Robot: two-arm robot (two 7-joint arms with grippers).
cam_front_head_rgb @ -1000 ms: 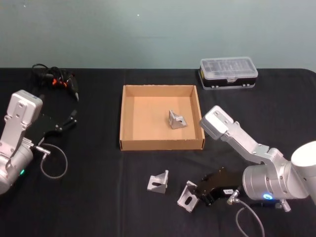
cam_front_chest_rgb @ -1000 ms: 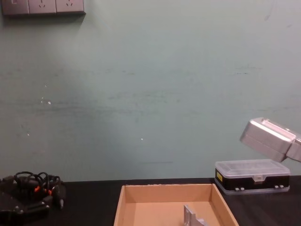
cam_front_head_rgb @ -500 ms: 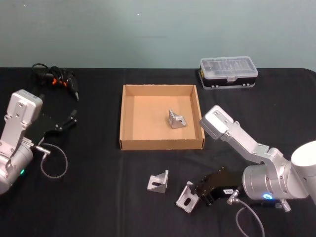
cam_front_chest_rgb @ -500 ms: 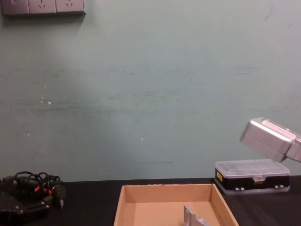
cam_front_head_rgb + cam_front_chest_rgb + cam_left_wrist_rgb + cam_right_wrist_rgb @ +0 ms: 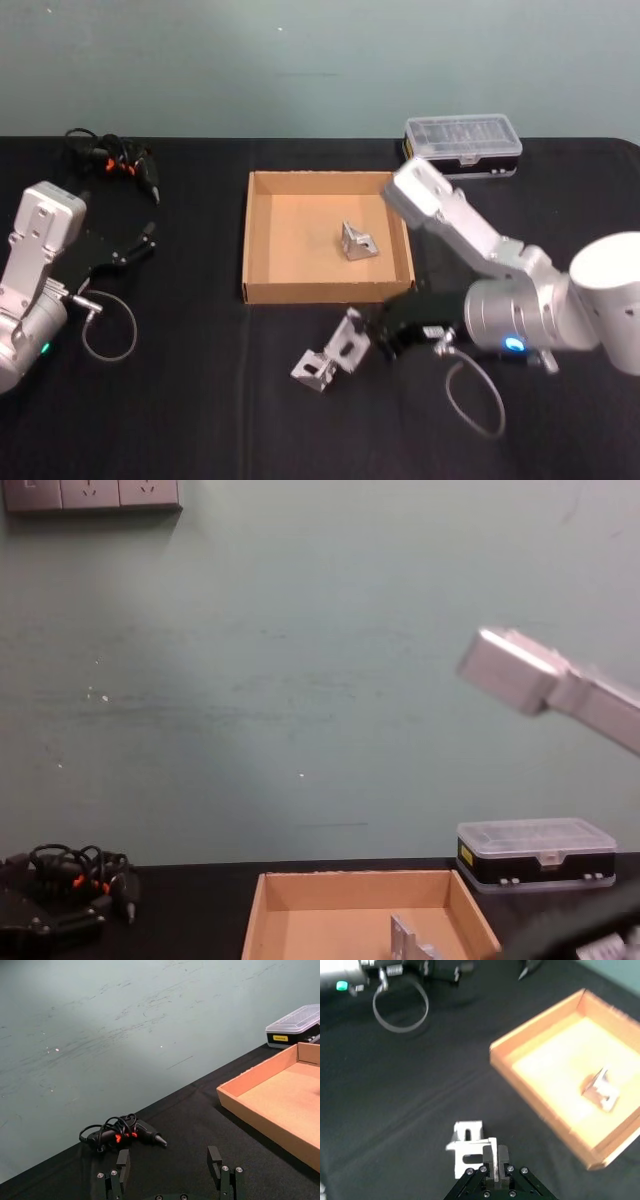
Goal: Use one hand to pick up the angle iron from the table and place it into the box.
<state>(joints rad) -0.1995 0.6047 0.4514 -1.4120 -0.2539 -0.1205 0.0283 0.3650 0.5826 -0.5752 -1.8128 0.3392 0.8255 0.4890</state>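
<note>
My right gripper (image 5: 366, 335) is shut on an angle iron (image 5: 349, 341), a small silver bracket, and holds it off the black table (image 5: 190, 410) just in front of the box's near wall. In the right wrist view the fingers (image 5: 495, 1152) pinch one flange of it (image 5: 492, 1145). A second angle iron (image 5: 311, 369) lies on the table right beside and below it (image 5: 465, 1152). The tan cardboard box (image 5: 328, 292) holds a third angle iron (image 5: 358, 242) (image 5: 410, 941). My left gripper (image 5: 130, 250) rests open at the far left (image 5: 169, 1170).
A clear-lidded black organiser case (image 5: 462, 147) (image 5: 535, 854) stands behind the box at the right. A black and orange tool with a coiled cable (image 5: 112, 165) (image 5: 120, 1132) lies at the back left. A loose cable loop (image 5: 108, 328) hangs by the left arm.
My right gripper has lifted the angle iron it was gripping and carried it left and towards the box. The other angle iron on the table has shifted slightly left and turned; the left arm stayed put.
</note>
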